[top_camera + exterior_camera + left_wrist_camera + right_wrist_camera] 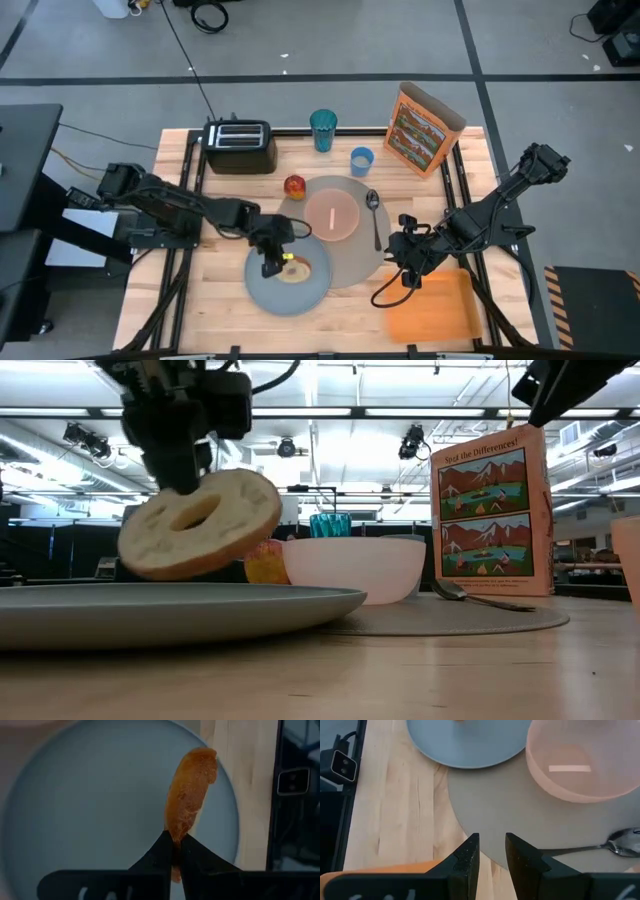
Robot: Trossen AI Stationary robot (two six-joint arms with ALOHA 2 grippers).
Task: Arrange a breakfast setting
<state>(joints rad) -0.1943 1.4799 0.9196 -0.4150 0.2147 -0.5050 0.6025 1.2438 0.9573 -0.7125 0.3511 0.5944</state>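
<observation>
- High view: the left end effector [273,257] is over the plate [262,285], clamped on the toast ring [294,268]; the plate overlaps the mat's [352,262] near-left edge.
- Low view shows the ring [198,524] tilted and hanging just clear of the plate [180,610], held by its upper rim.
- Left wrist view: both fingers pinch the ring [190,795] edge-on, above the plate's [90,805] far part.
- To do this step well, I judge the ring should be lowered until its bottom edge touches the plate, then released so it tips flat rather than rolling off the rim.
- The right end effector [404,254] waits just right of the mat, above the surface beside the orange tray [440,310]; its fingers [468,857] stand slightly apart, holding nothing.
- On the mat sit the bowl [331,213] and spoon [374,214]; the apple [294,186] touches its far-left edge, the cup [361,160] stands just beyond it.
- The box [490,510], beyond the mat, reads "Spot the Differences!" above two landscape pictures.
</observation>
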